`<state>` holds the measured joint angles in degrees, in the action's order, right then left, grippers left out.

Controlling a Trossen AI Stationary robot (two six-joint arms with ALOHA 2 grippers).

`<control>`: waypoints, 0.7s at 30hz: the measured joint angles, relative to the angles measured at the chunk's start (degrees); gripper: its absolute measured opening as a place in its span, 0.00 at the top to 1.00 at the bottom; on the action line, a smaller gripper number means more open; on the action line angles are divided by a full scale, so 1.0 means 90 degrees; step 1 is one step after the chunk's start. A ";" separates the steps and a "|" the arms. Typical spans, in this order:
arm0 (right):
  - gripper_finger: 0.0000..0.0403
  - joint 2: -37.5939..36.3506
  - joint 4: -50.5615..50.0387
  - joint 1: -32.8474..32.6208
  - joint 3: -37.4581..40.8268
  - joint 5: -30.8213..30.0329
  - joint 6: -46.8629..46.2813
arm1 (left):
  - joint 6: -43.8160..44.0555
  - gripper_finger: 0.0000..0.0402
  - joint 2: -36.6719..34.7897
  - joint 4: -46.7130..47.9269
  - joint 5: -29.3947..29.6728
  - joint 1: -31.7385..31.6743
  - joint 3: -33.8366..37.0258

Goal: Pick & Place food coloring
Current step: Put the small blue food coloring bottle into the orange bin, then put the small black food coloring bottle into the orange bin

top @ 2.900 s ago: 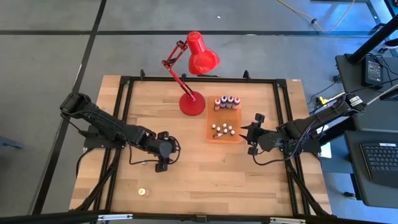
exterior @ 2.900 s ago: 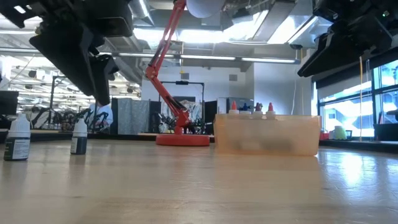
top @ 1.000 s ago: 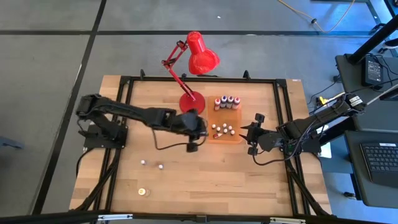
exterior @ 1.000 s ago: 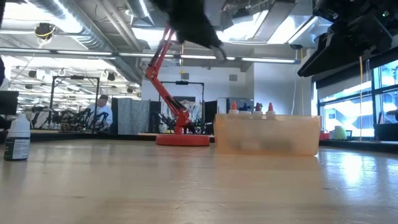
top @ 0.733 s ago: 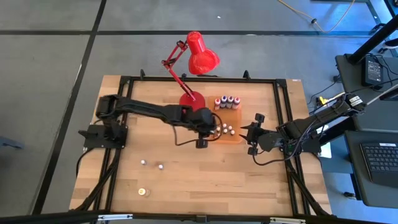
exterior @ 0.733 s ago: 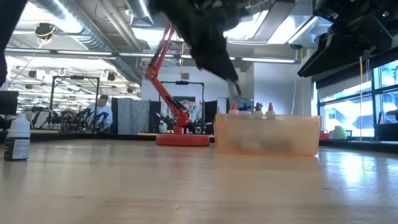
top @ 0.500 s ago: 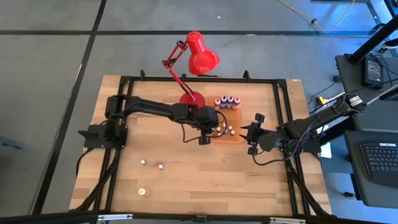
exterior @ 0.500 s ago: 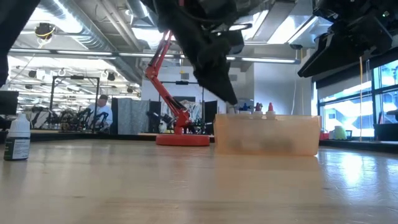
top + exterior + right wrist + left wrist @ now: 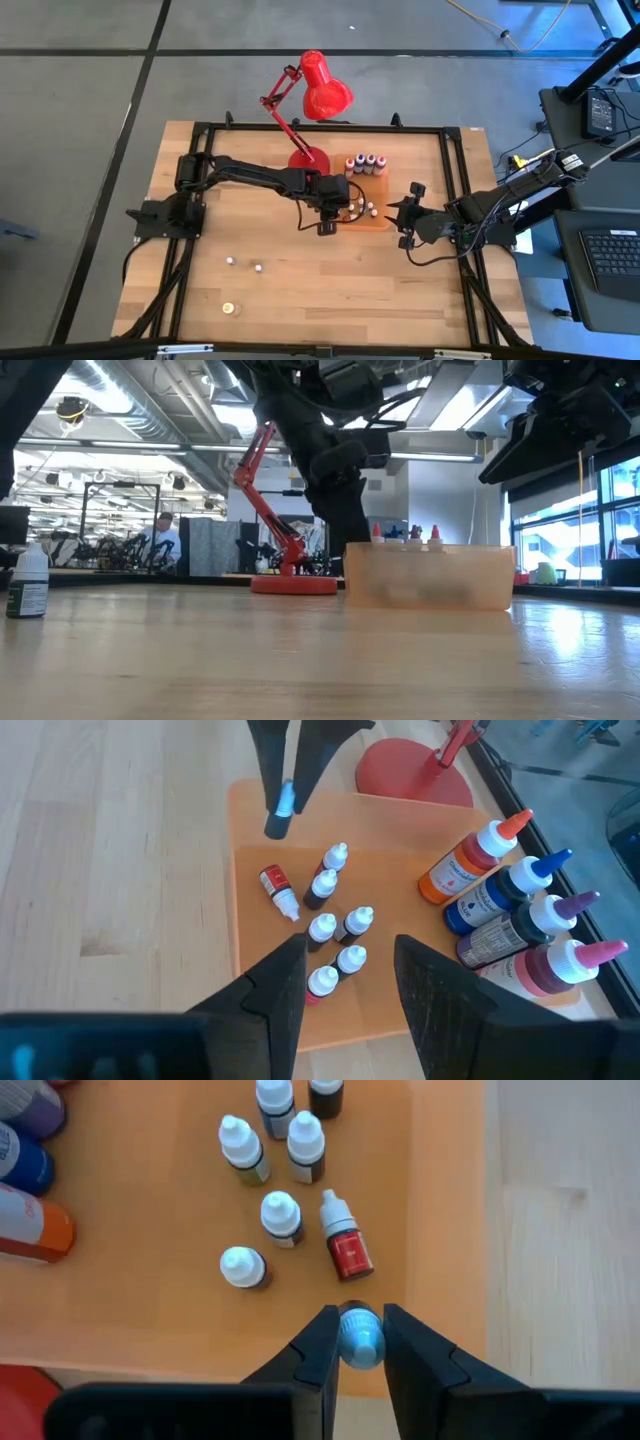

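Fingers (image 9: 318,1352) of the left gripper (image 9: 359,1342) pinch a small blue bottle (image 9: 360,1337) by its sides, cap toward the wrist camera, hanging over the near edge of the orange tray (image 9: 150,1290). In the high view this gripper (image 9: 330,205) sits at the tray's (image 9: 378,224) 9 o'clock side, arm stretched across the wooden table (image 9: 330,290). Tray contents, nearest first: a red-bodied bottle (image 9: 343,1238) lying on its side, just beyond the held one; white-capped small bottles (image 9: 281,1215) standing close together at about 1 o'clock from it; past those, along the far wall, four larger squeeze bottles (image 9: 505,915) with orange, blue, purple and pink tips, side by side. Right gripper (image 9: 402,212) hovers at the tray's 3 o'clock edge, fingers (image 9: 275,982) parted, holding nothing. Two small bottles (image 9: 244,264) stand loose on the table at roughly 7 o'clock from the tray, well apart from it; the low view shows one dark bottle (image 9: 29,586) upright at its left edge. A red desk lamp (image 9: 310,165) has its base at the tray's 10 o'clock, close beside it. A round coin-like object (image 9: 229,308) lies near the table's front edge.
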<state>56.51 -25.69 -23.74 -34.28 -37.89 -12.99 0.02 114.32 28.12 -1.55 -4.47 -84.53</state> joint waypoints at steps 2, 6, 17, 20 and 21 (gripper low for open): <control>0.62 0.0000 0.0000 0.0001 0.0000 0.0000 0.0000 | 0.0066 0.84 0.0000 -0.0012 0.0009 -0.0002 0.0000; 0.62 0.0000 0.0000 0.0001 0.0000 0.0000 -0.0001 | 0.0077 0.79 0.0000 -0.0025 0.0028 -0.0002 0.0000; 0.62 0.0000 0.0000 0.0000 0.0000 0.0001 0.0000 | 0.0062 0.74 0.0000 -0.0137 0.0042 -0.0002 0.0000; 0.62 0.0000 0.0000 0.0001 0.0000 0.0002 0.0000 | -0.0038 0.73 -0.0069 -0.0081 0.0061 -0.0002 0.0006; 0.62 0.0000 0.0000 0.0000 0.0000 0.0000 0.0000 | -0.0062 0.73 -0.0142 0.0011 0.0061 -0.0005 0.0010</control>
<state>56.51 -25.69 -23.73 -34.28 -37.88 -12.99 -0.54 113.04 28.21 -0.99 -4.52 -84.44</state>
